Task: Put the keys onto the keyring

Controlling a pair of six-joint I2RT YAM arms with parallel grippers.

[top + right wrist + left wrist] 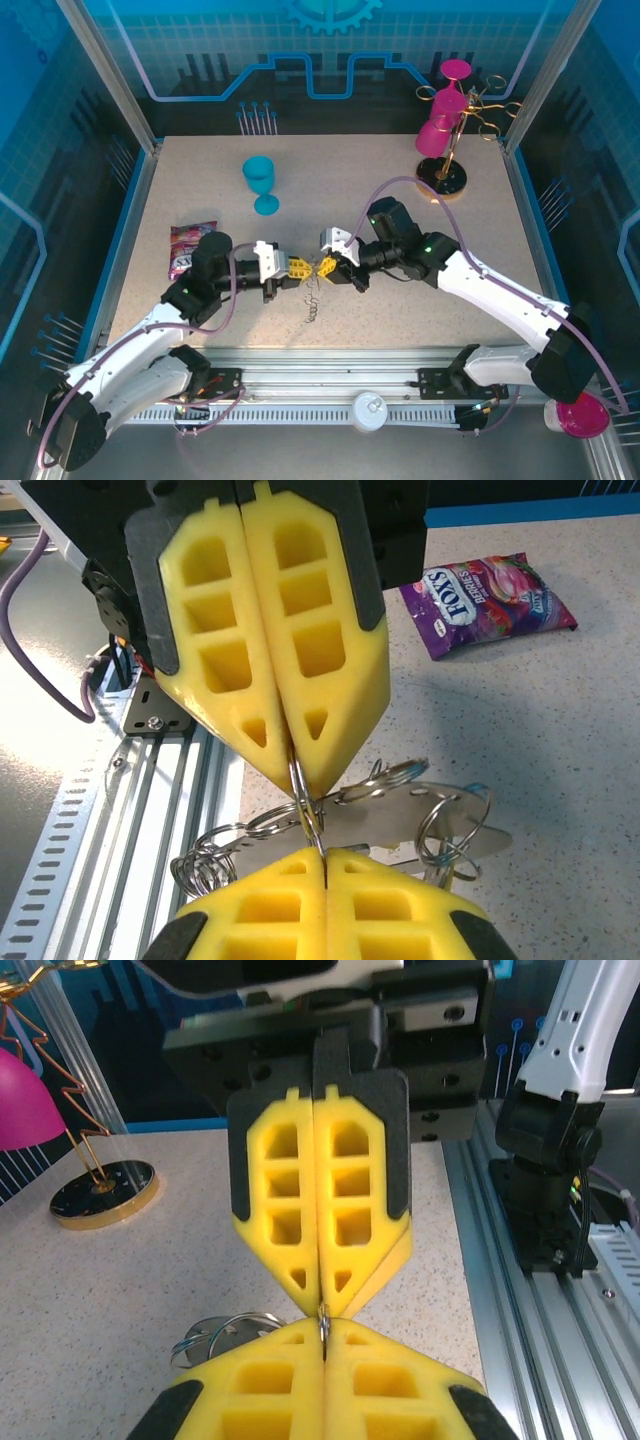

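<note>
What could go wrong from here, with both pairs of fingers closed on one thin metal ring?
1. The left gripper and right gripper both pinch the keyring at its thin wire, tips almost touching; it could slip or twist.
2. The loose rings and flat metal piece alongside might snag if the arms part.

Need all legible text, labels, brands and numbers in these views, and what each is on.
"FOX'S": white letters on the purple candy packet, right wrist view.
Smaller print on the same packet: too blurred to read.
Same packet in the top external view: too small to read.
No other legible text.
</note>
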